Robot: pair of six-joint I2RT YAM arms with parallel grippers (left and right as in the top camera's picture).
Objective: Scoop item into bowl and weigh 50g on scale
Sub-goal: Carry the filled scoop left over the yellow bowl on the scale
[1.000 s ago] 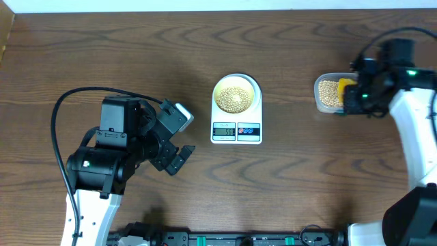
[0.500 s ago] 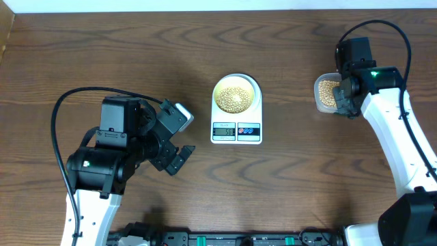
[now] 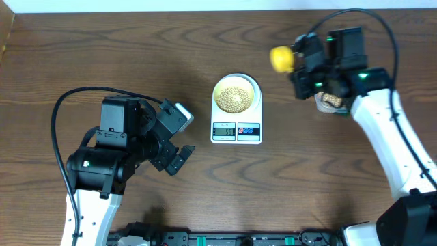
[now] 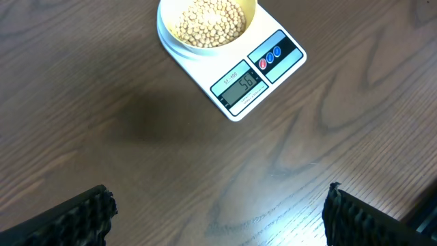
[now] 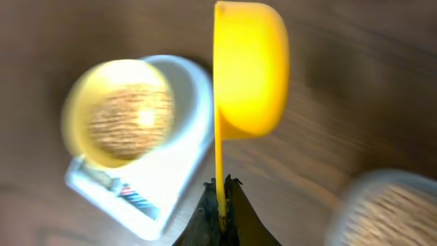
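The pale yellow bowl [image 3: 236, 96] full of tan beans [image 3: 234, 99] sits on the white scale [image 3: 236, 129] at the table's middle. The left wrist view shows the bowl [image 4: 207, 22], the scale [image 4: 254, 82] and a display reading about 56. My right gripper [image 3: 302, 63] is shut on the handle of a yellow measuring spoon [image 3: 281, 58], held in the air to the right of the bowl. In the right wrist view the spoon [image 5: 249, 68] is seen edge on, beside the blurred bowl [image 5: 123, 113]. My left gripper [image 3: 179, 140] is open and empty, left of the scale.
A clear plastic tub of beans [image 3: 332, 101] stands right of the scale, mostly hidden under my right arm; it shows blurred at the lower right of the right wrist view [image 5: 389, 208]. Bare wooden table lies around the scale.
My right gripper has lifted the yellow spoon out of the tub and swung it left and up toward the bowl. The left arm has not moved.
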